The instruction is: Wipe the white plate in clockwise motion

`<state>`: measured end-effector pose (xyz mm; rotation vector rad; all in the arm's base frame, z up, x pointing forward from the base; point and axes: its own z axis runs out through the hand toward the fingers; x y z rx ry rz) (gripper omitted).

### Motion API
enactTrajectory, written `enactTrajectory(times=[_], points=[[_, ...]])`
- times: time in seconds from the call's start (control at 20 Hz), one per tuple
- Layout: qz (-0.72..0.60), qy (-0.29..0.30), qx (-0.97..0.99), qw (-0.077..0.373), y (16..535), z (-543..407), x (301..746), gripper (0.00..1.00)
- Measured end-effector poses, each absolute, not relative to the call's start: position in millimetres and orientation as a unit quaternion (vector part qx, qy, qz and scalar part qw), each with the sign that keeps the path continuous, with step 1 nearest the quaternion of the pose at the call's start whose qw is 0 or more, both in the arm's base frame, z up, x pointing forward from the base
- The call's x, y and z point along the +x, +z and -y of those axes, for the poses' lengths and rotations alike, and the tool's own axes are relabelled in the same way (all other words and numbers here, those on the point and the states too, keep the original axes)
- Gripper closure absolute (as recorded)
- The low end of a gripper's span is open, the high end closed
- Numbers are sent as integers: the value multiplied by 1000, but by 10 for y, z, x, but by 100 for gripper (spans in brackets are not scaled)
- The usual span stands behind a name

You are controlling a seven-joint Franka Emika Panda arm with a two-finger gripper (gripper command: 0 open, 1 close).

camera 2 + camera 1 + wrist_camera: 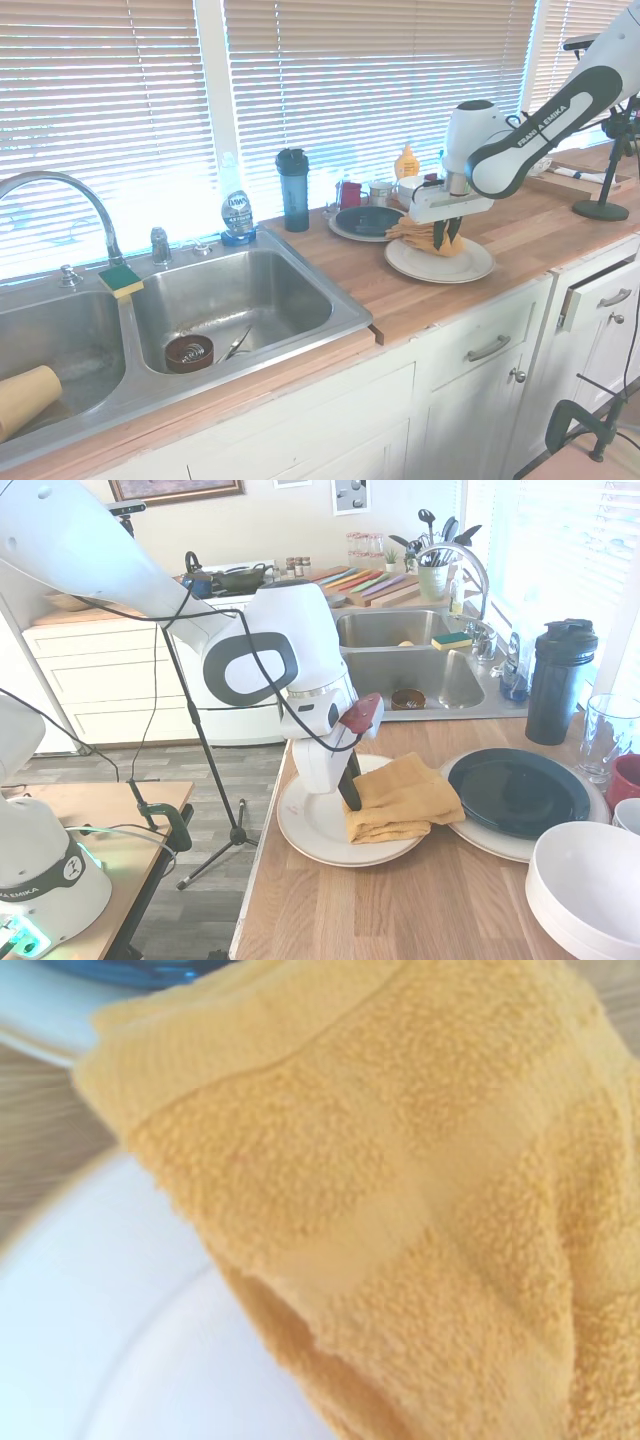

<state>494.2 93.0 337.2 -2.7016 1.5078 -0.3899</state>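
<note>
Mustard cloth (402, 800) hides part of the white plate (312, 825); fingers (349, 785) clamp its edge.

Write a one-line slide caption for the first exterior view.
Franka gripper presses a folded yellow towel onto the white plate on a wooden counter, beside a dark green plate.

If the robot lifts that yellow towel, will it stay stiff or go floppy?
Probably floppy: the yellow towel lies in soft folds, draped over the white plate. Its fluffy terry weave looks light, and likely grips rather than slips.
</note>
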Motion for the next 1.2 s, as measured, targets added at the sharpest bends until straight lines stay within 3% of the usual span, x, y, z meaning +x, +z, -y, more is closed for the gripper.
enactTrajectory(times=[0.75, 1.2], points=[[-456, -115, -882, -6, 3425, -1172, 4334, 100], [-437, -118, -892, 11, 3520, -1526, 4341, 100]])
